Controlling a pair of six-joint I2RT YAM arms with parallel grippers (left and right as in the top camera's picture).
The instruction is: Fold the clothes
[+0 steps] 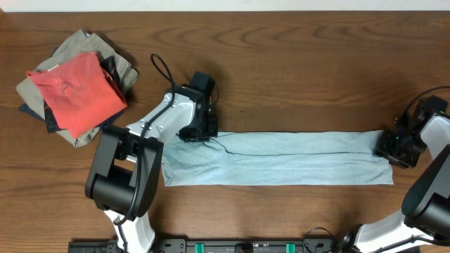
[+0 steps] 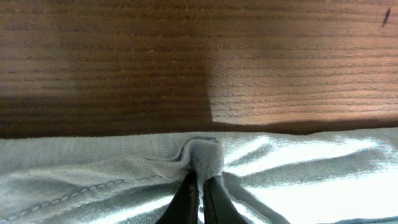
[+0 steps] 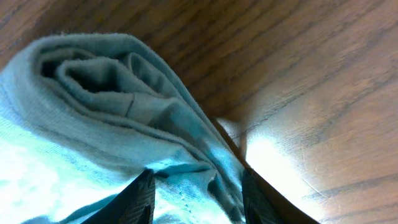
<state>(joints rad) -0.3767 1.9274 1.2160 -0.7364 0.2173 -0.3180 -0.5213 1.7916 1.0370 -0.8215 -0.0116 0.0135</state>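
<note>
A light blue garment [image 1: 281, 160] lies folded into a long strip across the table. My left gripper [image 1: 199, 131] is at its far left edge. In the left wrist view the fingers [image 2: 200, 186] are shut on a small pinched fold of the blue cloth [image 2: 205, 155]. My right gripper [image 1: 394, 147] is at the strip's right end. In the right wrist view its fingers [image 3: 199, 193] are spread apart, with the bunched end of the blue cloth [image 3: 112, 93] lying between and ahead of them.
A pile of clothes sits at the far left corner, with a red shirt [image 1: 79, 90] on top of khaki [image 1: 84, 43] and dark pieces. Bare wooden table [image 1: 302, 77] lies beyond the strip. A black cable [image 1: 160, 69] loops off the left arm.
</note>
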